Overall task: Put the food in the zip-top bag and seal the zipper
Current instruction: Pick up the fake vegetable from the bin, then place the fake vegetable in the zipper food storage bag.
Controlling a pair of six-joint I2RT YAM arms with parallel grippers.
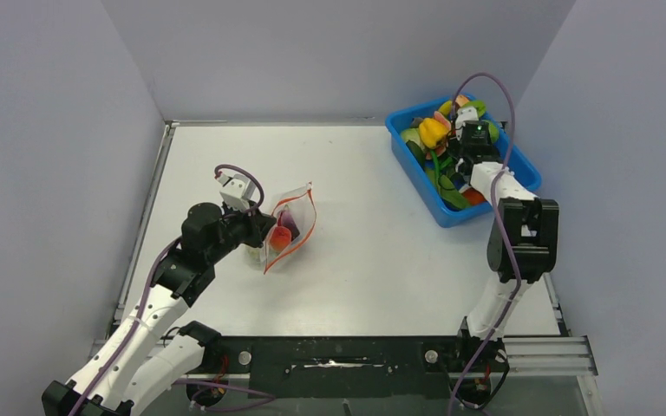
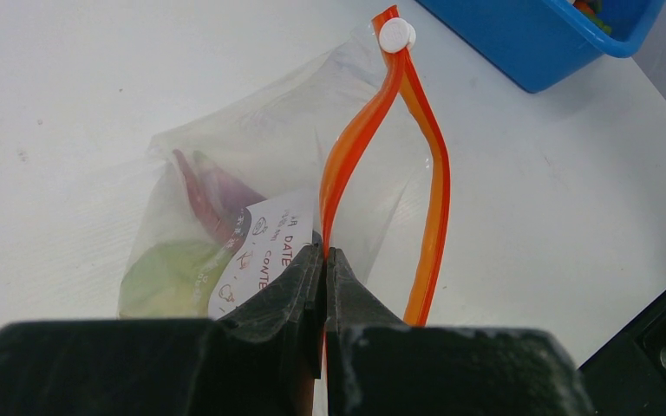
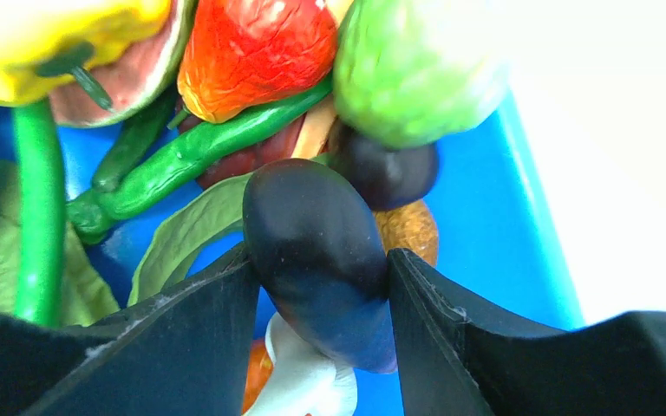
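Observation:
The clear zip-top bag (image 1: 286,232) lies left of centre, its mouth open, with green and reddish toy food (image 2: 178,269) inside. Its orange-red zipper (image 2: 360,147) spreads in two strips, with a white slider (image 2: 396,35) at the far end. My left gripper (image 2: 324,253) is shut on the near zipper strip. My right gripper (image 3: 321,277) is down in the blue tub (image 1: 520,165), shut on a dark purple eggplant (image 3: 316,251). Around it lie a red piece (image 3: 256,48), a green round one (image 3: 416,65), a yellow pepper (image 3: 43,35) and green beans (image 3: 182,156).
The blue tub of toy food stands at the back right, close to the right wall. A white mushroom-like piece (image 3: 308,381) lies under the eggplant. The tub's corner (image 2: 538,43) shows in the left wrist view beyond the bag. Bare white tabletop (image 1: 373,225) lies between bag and tub.

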